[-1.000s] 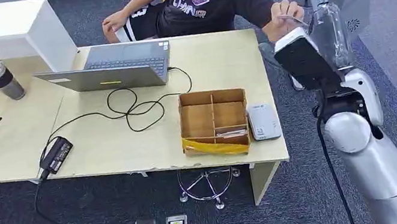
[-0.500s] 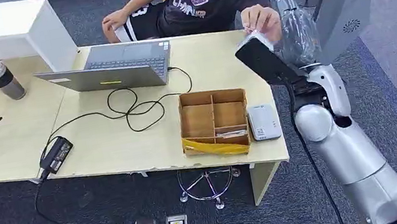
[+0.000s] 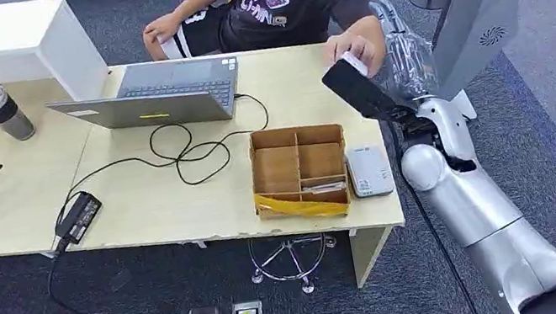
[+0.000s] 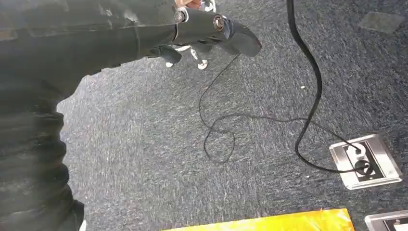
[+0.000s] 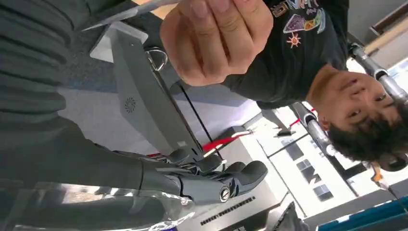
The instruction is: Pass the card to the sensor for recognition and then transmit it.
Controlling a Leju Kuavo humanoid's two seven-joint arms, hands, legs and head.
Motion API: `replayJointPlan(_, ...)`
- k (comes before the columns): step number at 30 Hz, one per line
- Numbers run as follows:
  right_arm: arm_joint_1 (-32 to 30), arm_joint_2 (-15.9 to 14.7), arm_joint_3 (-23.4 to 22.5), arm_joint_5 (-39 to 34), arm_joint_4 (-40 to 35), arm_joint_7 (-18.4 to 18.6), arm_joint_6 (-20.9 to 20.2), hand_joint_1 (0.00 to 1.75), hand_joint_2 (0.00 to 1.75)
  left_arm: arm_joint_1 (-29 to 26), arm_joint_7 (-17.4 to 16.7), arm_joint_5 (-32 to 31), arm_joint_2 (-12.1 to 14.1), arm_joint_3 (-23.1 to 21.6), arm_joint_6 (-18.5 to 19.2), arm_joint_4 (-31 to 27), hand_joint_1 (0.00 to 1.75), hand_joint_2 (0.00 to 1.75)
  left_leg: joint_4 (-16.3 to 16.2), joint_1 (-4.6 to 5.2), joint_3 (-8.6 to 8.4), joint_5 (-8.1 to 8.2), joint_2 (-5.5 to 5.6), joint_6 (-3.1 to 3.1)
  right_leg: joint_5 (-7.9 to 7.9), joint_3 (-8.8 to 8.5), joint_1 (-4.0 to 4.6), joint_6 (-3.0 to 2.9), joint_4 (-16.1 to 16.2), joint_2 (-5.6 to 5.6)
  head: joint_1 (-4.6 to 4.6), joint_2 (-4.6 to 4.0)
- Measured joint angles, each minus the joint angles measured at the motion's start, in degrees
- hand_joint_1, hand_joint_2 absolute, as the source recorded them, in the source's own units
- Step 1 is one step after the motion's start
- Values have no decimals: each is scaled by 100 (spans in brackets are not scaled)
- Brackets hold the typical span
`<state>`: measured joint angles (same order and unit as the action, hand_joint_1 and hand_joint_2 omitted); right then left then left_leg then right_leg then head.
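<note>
The right robot hand is raised beside the far right corner of the desk. Its fingers are stretched out side by side, and the right wrist view shows nothing in them. A person's hand is just beside it, above the black camera block on the wrist. That hand pinches a small white piece, apparently the card, though it is too small to be sure. In the right wrist view the person's hand is closed into a loose fist close to the lens.

The white sensor lies flat at the desk's near right edge, touching or just beside the cardboard box. A laptop stands open further back, well apart from both.

The left robot hand hangs over the carpet, fingers loosely extended and holding nothing. A black cable runs across the carpet to a floor socket.
</note>
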<state>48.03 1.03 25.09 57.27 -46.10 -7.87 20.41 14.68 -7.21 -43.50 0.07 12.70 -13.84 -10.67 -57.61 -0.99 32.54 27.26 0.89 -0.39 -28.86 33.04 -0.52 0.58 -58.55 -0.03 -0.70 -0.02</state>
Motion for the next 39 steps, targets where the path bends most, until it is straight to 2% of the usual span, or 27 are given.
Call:
replayJointPlan(8,0,50,0,0,171,-37,15,0,175,-35,2,11,4,4,-2,0,0,175,0,0,1,0,0,0,0,1,0,0,0,1,0,0)
replayJointPlan(9,-1,61,2,0,190,-37,15,7,175,-35,2,11,4,4,-2,0,0,175,0,0,1,0,0,0,0,1,0,0,0,0,2,2)
replayJointPlan(10,-1,63,2,0,210,-37,15,26,175,-36,2,11,4,4,-2,0,0,175,0,0,1,0,0,0,0,1,0,0,0,0,0,0)
replayJointPlan(11,0,66,2,0,225,-39,15,59,175,-37,2,11,4,4,-2,0,0,175,0,0,1,0,0,0,0,0,0,0,0,-1,2,0)
replayJointPlan(12,-1,66,2,-2,243,-42,18,143,175,-39,2,11,4,4,-2,0,0,175,0,0,1,0,0,0,0,1,0,0,0,-1,0,2)
replayJointPlan(13,-1,66,2,-9,262,-48,22,157,175,-41,0,11,4,4,-2,0,0,175,0,0,1,0,0,0,0,1,0,0,0,0,0,0)
replayJointPlan(15,-1,66,4,-22,297,-63,57,169,175,-41,2,9,4,4,0,0,0,175,0,0,1,0,0,0,0,1,0,0,0,0,2,0)
replayJointPlan(17,-2,66,7,-42,324,-101,81,175,175,-41,2,9,4,4,2,0,0,175,0,0,0,0,0,0,0,1,0,0,0,0,0,0)
replayJointPlan(39,-4,63,20,-79,420,-160,109,175,175,-40,0,7,20,-2,17,0,0,175,0,0,0,0,0,0,0,3,0,0,0,2,0,0)
